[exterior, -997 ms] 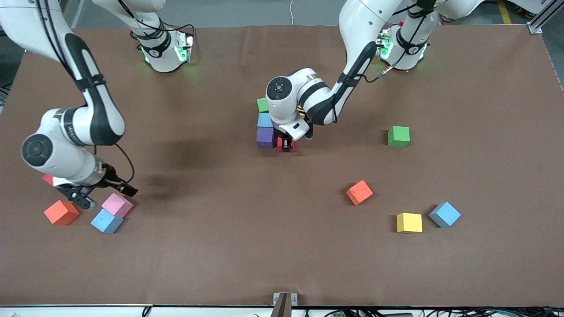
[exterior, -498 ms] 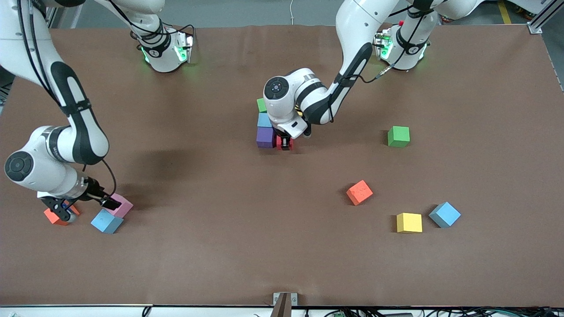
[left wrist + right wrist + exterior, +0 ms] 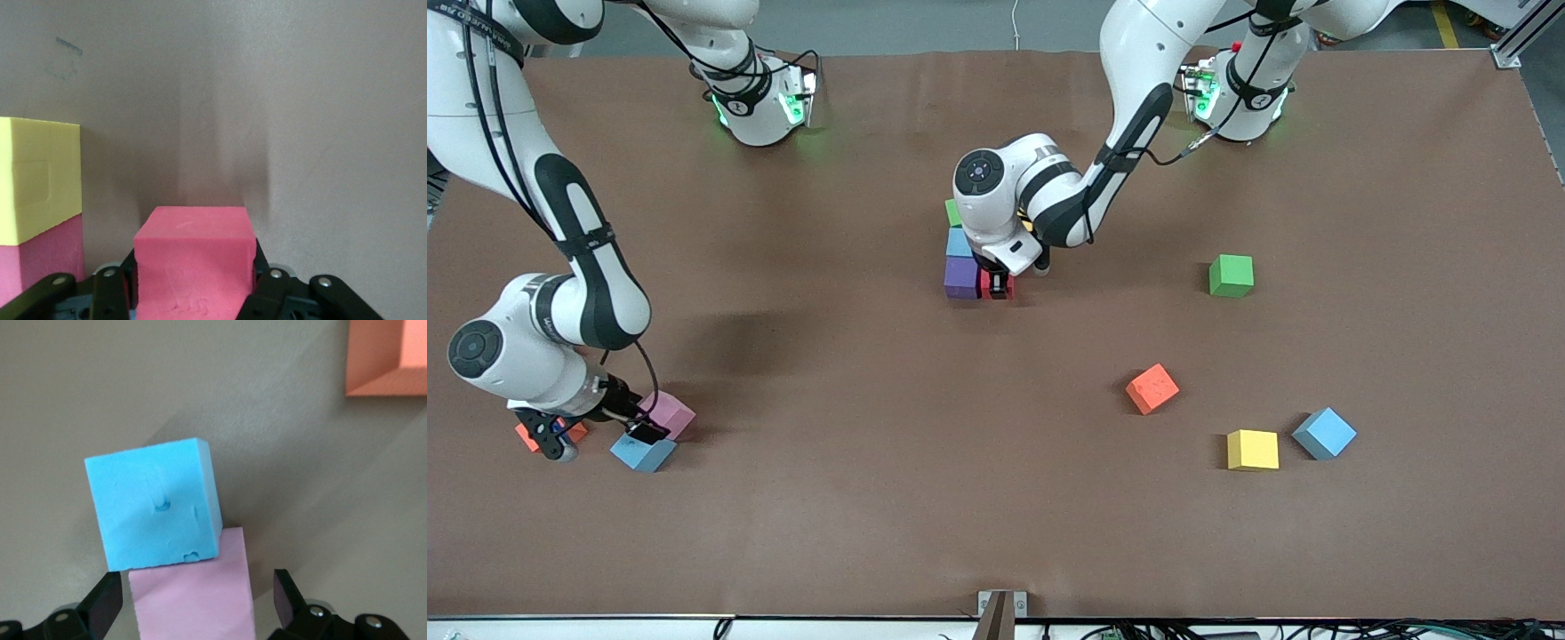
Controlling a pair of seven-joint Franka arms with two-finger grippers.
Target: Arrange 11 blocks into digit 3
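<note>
brown table (image 3: 889,498), blocks scattered. left gripper (image 3: 997,286) clamped on red block (image 3: 996,284), now pressed down against purple block (image 3: 961,276) at the camera end of the started digit 3 (image 3: 960,253); placement looks nearly done. right gripper (image 3: 596,434), fingers apart, has dropped from beside the pink block (image 3: 665,412) to straddle it, blue block (image 3: 640,452) just beside. pick likely next.

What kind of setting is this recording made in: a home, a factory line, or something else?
Most likely a robotics lab bench. Two fixed arms stand at a bare brown table strewn only with foam blocks, with cables trailing along the table's edge and an aluminium frame post at one corner.
</note>
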